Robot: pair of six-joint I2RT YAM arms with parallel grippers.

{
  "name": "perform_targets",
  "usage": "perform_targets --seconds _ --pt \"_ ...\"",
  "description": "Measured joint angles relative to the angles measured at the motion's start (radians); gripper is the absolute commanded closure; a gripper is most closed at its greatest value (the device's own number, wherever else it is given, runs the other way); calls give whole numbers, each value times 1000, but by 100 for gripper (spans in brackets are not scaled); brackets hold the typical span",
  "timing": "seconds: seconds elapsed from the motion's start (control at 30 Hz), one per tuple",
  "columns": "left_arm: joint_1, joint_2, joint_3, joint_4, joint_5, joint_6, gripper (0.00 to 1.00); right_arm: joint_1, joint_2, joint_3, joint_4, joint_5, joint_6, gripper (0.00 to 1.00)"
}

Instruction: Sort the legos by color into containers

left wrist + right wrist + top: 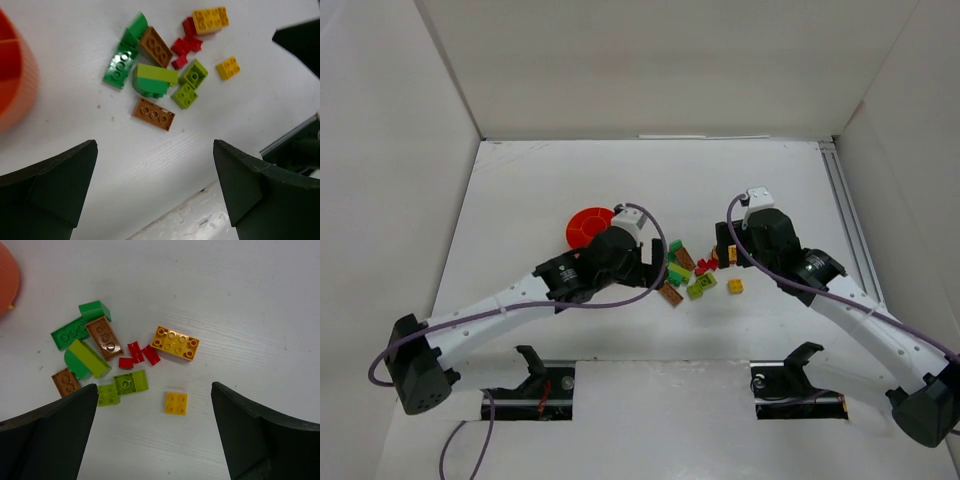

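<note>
**Spread wide on either side of a loose heap of legos**

Hovering well above the white table (520, 190) with the left tool (653, 262) just left of the legos (690, 272) and the right tool (724, 252) just right of them. Splayed fully apart in both cases, pinching nothing, with dark fingers (60, 185) framing the heap in the left wrist view.

Lying bunched on the table between the two tools, many underside up:
- a long yellow brick (175, 342)
- a small yellow brick (176, 403), set a little apart from the rest
- three small red pieces (137, 355), huddled together beside the long yellow brick
- two brown bricks (103, 337)
- two dark green bricks (70, 332)
- a lime slab (90, 357), resting across a rounded green piece
- two lime bricks (130, 382), side by side

Standing apart from the heap, to its left and a little farther back: the orange-red bowl (588, 226), partly hidden behind the left arm. Divided inside, judging by the ridges at the edge of the left wrist view.
</note>
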Motion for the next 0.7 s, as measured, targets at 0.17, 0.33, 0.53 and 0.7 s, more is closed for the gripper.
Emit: perform_targets --seconds 0.17,0.33,0.53,0.7 --pt "-114 137 0 35 0 25 6 0 -25 -9 -30 45 14 1" --pt "-130 244 -2 97 4 80 6 -1 -106 -42 -48 66 43 2" --pt "-130 349 -2 170 29 150 9 -2 -140 -67 -85 68 66 2" --pt "-130 396 -48 230 77 185 0 -3 -143 -72 -105 68 70 2"
